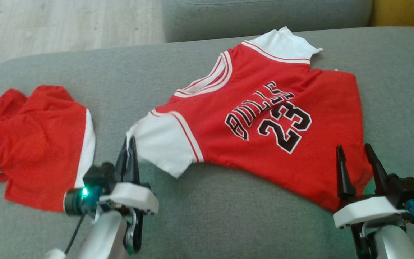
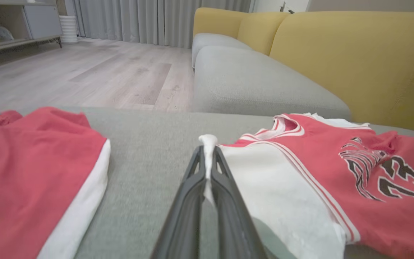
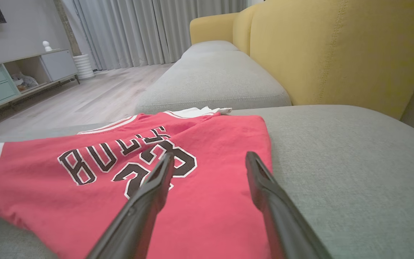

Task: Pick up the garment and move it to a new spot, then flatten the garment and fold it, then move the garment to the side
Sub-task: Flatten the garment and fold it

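My left pincer [image 1: 131,143] pinches jersey [image 1: 264,118] sleeve [image 1: 164,144], lower left; right pincer [image 1: 353,147] spread near hem [image 1: 361,118]. Soft, floppy: grip edges.

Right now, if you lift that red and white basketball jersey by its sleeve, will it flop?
Probably floppy: the red jersey lies limp and rumpled on the grey cushion. Held only by the left gripper at one white sleeve, the rest should dangle.

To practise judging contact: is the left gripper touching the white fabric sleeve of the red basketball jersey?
Touching. Left wrist view: the left gripper is shut, pinching the white fabric sleeve between its fingers.
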Tool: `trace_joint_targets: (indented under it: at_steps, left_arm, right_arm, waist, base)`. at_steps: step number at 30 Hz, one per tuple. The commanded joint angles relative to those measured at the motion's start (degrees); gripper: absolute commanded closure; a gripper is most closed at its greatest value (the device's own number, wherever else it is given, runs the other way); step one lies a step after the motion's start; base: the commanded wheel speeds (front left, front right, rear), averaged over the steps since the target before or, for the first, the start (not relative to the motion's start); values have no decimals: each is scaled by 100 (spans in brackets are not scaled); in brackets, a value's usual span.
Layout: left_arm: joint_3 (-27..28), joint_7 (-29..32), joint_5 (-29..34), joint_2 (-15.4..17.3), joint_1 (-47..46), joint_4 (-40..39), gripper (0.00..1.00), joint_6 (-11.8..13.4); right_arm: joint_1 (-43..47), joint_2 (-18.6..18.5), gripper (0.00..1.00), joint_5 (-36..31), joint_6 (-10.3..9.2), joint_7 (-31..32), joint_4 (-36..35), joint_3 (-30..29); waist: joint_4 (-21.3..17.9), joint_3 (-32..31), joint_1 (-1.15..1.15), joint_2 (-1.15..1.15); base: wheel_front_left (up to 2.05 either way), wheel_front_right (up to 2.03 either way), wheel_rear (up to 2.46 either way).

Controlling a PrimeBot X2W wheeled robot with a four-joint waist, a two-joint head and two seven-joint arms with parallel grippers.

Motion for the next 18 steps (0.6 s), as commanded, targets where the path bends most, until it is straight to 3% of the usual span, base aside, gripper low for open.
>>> trace_joint_targets:
  at_steps: [1,2,11,15,18]
  left_arm:
    - [199,-55,43,78,-116,-121,36,-26]
    - [205,-55,52,72,-75,-103,0,-33]
    - [371,-55,151,17,146,-608,0,-104]
    - [344,-55,193,4,176,-761,0,-139]
    - [327,-55,203,-1,161,-834,0,-160]
  right_arm:
    - [-58,-28,0,-47,-4,-62,-133,140]
    - [-61,-28,0,-54,-4,-62,-116,144]
    - [-214,-28,0,-87,-4,-62,-138,14]
    - [-599,-28,0,-92,-4,21,-36,-447]
    - [-1042,-28,0,-196,-4,466,291,-889]
  waist:
    - [79,-15,0,0]
    - [97,-19,0,0]
    - [184,-15,0,0]
    - [217,71,0,0]
    - [249,167,0,0]
  base:
    - [0,0,0]
    - [0,0,0]
    - [0,0,0]
    - [0,0,0]
    - [0,0,0]
